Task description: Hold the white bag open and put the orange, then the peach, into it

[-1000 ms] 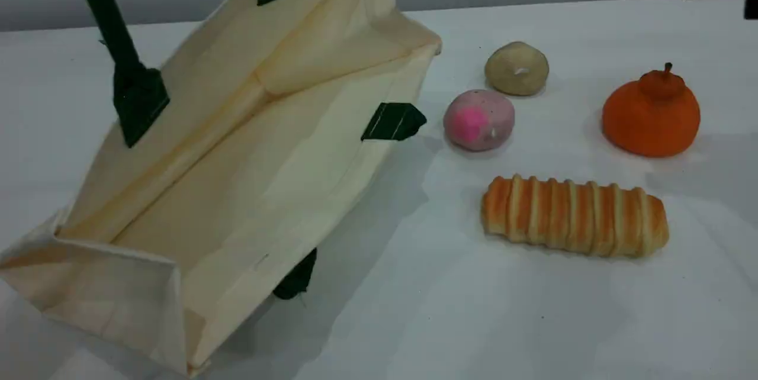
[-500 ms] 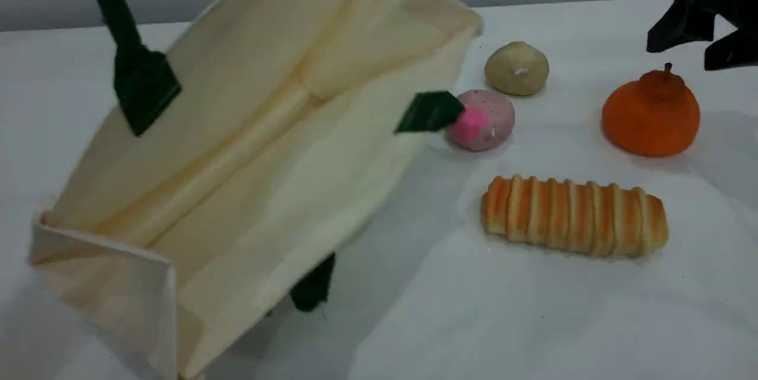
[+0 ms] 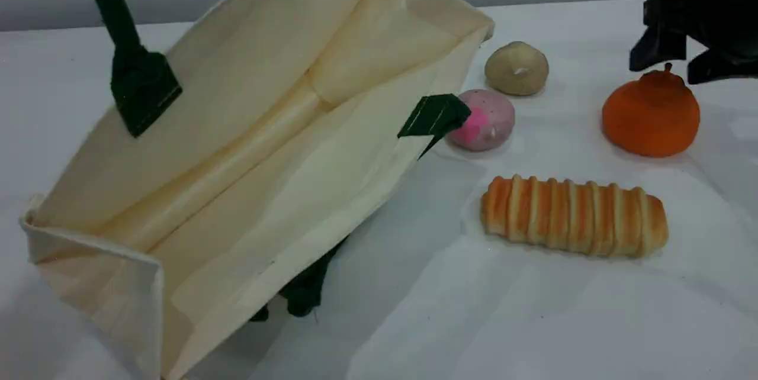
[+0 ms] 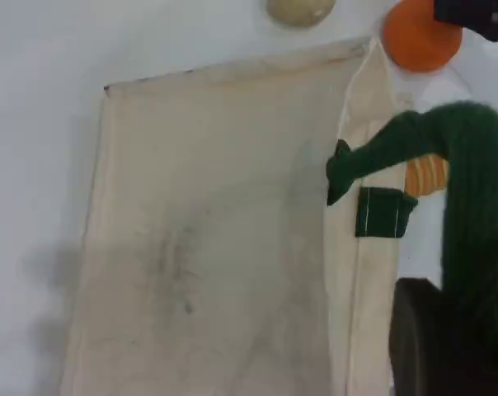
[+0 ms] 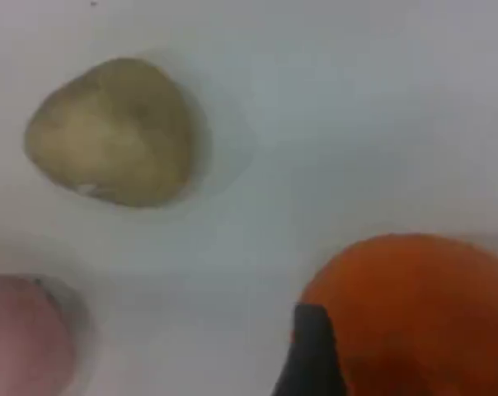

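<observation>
On the desk [image 3: 533,321], as seen across the three views:

Left jaws [image 4: 447,346]: closed on the green rope handle [image 4: 472,190], which was gripped at the bottom right of the left wrist view.

White bag [image 3: 249,149]: hung from that handle with its mouth held agape toward the fruits; its lower side lay on the desk and a green tab [image 3: 434,115] stuck out at the rim.

Right jaws [image 3: 675,57]: spread wide and empty, poised just above the orange [image 3: 650,113], one dark fingertip [image 5: 311,351] shown against the fruit's side in the right wrist view.

Orange: stood on the desk directly beneath the right jaws, well apart from the bag.

Peach [image 3: 485,119]: rested between the right jaws and the bag, just beside the bag's rim, partly covered by the green tab.

Beige ball [image 3: 516,68]: lay just behind the peach.

Striped bread loaf [image 3: 574,215]: lay nearer the camera than the right jaws, untouched.
</observation>
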Available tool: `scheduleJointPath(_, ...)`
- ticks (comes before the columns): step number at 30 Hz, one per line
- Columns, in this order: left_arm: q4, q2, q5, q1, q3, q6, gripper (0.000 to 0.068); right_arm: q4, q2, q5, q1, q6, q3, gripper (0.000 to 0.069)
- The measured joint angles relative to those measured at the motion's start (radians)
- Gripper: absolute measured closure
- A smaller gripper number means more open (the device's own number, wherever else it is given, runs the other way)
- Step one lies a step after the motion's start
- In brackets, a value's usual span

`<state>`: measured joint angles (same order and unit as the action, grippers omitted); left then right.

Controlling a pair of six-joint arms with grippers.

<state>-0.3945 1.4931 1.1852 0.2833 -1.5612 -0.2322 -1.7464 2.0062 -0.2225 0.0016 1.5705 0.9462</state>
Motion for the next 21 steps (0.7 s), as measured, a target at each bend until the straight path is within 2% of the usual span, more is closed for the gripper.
scheduleJointPath(3,0.000,0.000,0.001,0.000,0.000,0.000,0.0601,0.000,0.000,0.021,0.000,0.000,0.000,0.0188)
scheduleJointPath(21,0.002,0.000,0.002,0.000,0.000,-0.002,0.0601,0.001,0.103,-0.047,0.000,0.000,0.010,0.0196)
